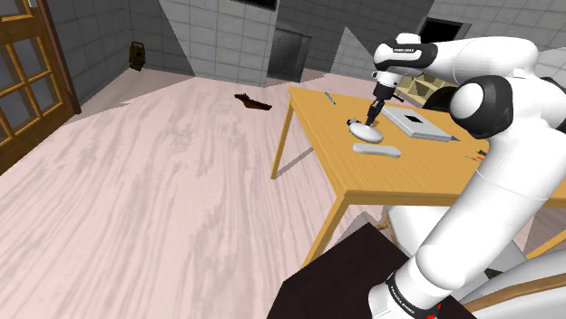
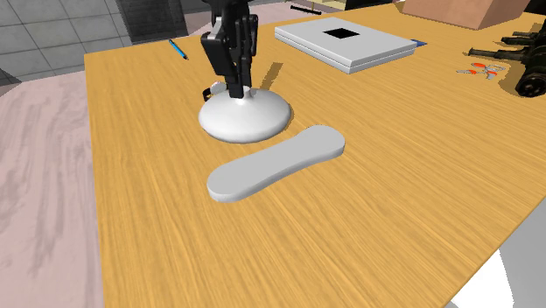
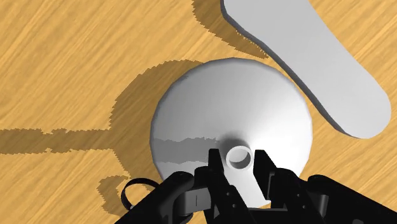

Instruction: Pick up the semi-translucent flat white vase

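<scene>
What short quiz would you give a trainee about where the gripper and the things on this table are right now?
1. Multiple choice: where on the white vase is the gripper? A) at its wide rim B) at its narrow neck C) beneath its base
2. True or false: the long flat pale object lies on top of the vase.
3. Short answer: what colour is the pen on the table?
Key: 1 B, the fingers clasp the neck. 2 False, it lies on the table beside the vase. 3 Blue.
</scene>
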### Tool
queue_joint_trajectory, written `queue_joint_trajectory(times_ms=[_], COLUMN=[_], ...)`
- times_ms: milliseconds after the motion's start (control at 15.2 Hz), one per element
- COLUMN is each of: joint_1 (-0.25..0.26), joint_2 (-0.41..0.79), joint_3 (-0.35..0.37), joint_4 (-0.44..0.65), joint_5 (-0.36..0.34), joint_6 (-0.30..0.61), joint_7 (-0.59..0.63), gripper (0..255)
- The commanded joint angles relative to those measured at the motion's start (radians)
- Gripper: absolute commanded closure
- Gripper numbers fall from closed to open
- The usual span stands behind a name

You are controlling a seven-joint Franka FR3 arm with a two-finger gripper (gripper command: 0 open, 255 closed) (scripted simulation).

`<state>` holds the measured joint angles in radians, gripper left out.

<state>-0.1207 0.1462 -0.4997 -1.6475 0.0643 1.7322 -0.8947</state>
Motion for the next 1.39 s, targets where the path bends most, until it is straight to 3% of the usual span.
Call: queue_joint_trajectory(times_ms=[0,396,1320], joint_1=[0.0,-0.001,-0.016], joint_2=[0.001,0.001,0.03], joint_3=[0.0,-0.001,-0.007], joint_4=[-0.001,-0.002,0.221], joint_5=[0.0,0.0,0.013], joint_6=[0.001,0.003,-0.196], joint_7=[0.0,-0.001,-0.008], gripper=[255,255,255])
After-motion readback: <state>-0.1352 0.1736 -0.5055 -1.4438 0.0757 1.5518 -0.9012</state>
